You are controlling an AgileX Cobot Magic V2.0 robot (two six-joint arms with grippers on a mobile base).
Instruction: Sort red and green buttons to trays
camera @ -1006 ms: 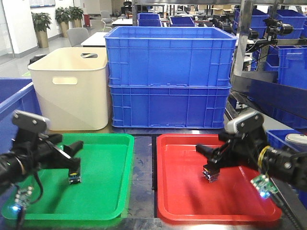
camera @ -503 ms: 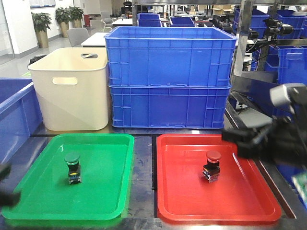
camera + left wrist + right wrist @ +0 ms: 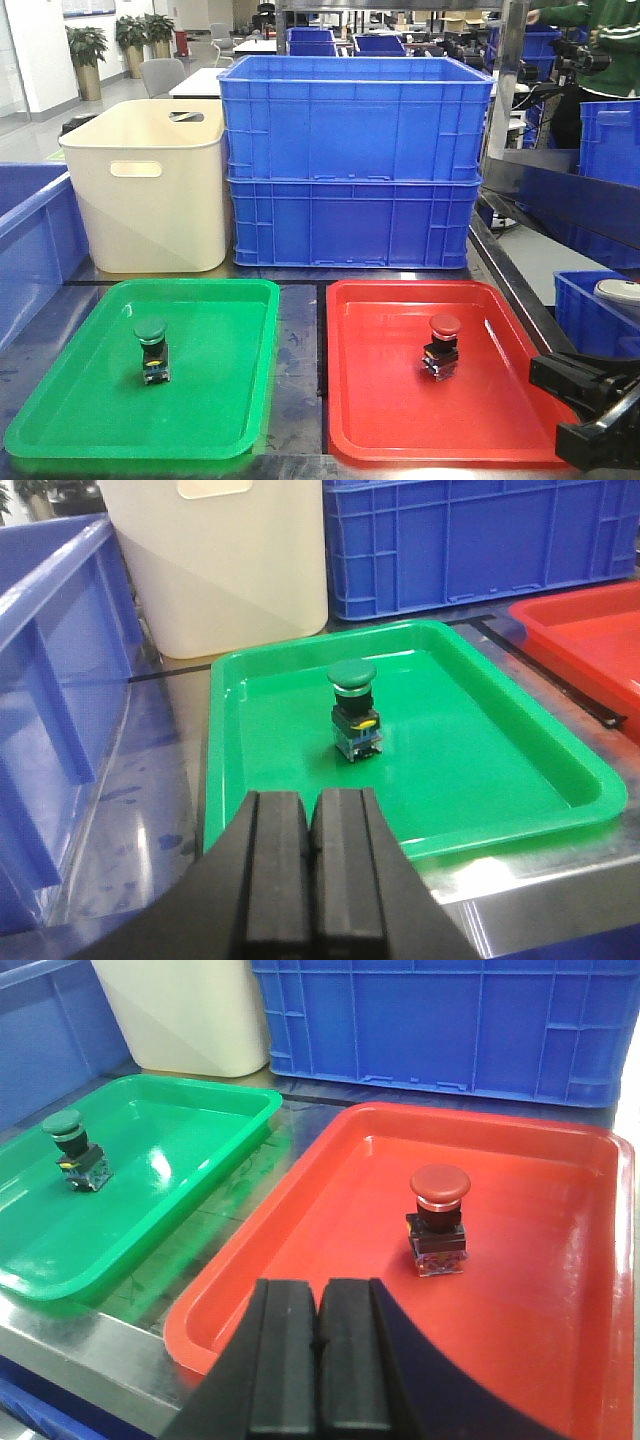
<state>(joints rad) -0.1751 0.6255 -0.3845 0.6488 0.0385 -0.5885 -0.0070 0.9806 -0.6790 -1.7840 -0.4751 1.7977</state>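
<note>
Green button point(image 3: 151, 349) stands upright in green tray point(image 3: 60, 415); red button point(image 3: 442, 345) in red tray point(image 3: 350, 400). Left claw point(image 3: 310, 880) and right claw point(image 3: 320, 1360) closed, empty.

The left gripper point(image 3: 314, 880) is closed. Its two black fingers point(image 3: 276, 875) press flat against each other with nothing between them. It points forward and is low at the near edge in its wrist view. It is out of sight in the front view.

The right gripper point(image 3: 320, 1365) is closed and empty too, its fingers touching. In the front view, part of the right arm point(image 3: 595, 405) shows low in the right corner.
</note>
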